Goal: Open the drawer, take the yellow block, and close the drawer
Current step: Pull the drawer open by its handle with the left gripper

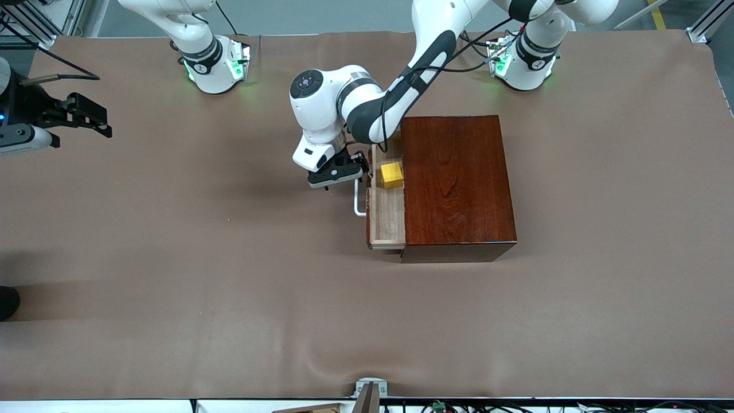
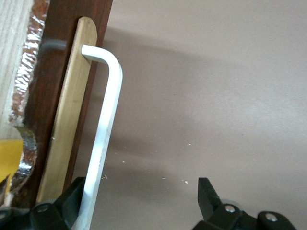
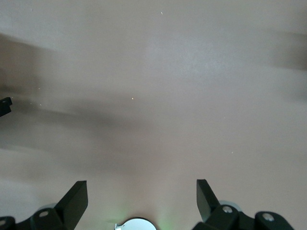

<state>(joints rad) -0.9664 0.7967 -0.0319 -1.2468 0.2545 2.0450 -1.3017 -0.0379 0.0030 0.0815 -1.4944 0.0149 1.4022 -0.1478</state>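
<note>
Both arms wear glossy white shells with black joint bands, and green lights glow at their round bases. A black cable runs along the left arm, whose wrist cap is a dark disc with small buttons, apparently. The left gripper [image 1: 337, 172] and right gripper [image 1: 86, 117] are black, with silver screws near the fingers [image 2: 207, 194].

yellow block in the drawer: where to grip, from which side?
Grip the yellow block across its two faces that point along the drawer, coming straight down from above. It sits low in the partly open tray, close to the wooden box and the drawer front, so a sideways approach looks blocked. The left gripper, open by the white handle, is nearest; the right gripper waits open.
</note>
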